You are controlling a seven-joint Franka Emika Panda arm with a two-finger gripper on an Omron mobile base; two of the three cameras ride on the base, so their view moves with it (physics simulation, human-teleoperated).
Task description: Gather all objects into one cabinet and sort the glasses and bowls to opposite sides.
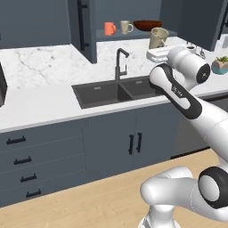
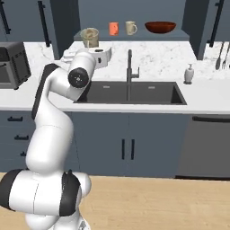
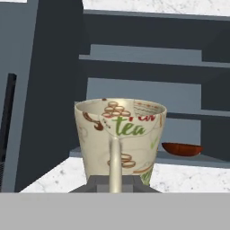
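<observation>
My gripper [image 1: 158, 46] is shut on a cream-beige mug [image 1: 158, 36] printed with "tea", held upright in front of the open cabinet, toward the left end of the sink. In the hand view this mug [image 3: 119, 137] stands right in front, its handle facing me, above the gripper [image 3: 115, 183]. The slate-blue cabinet [image 1: 84, 26] stands open beyond it. On its lower shelf [image 2: 134, 35] sit an orange mug [image 1: 109, 28], a second cream-beige mug [image 1: 126, 27] and, to the right, the dark red-brown bowl [image 1: 147, 25]. The bowl [image 3: 182, 149] also appears right of the held mug.
A double sink [image 1: 113, 92] with a black faucet [image 1: 120, 62] lies below the cabinet. A white soap dispenser [image 2: 189, 74] and hanging utensils [image 2: 220, 54] are to the right. A teal plant pot [image 1: 220, 66] stands at the far right, a microwave [image 2: 11, 65] at the left.
</observation>
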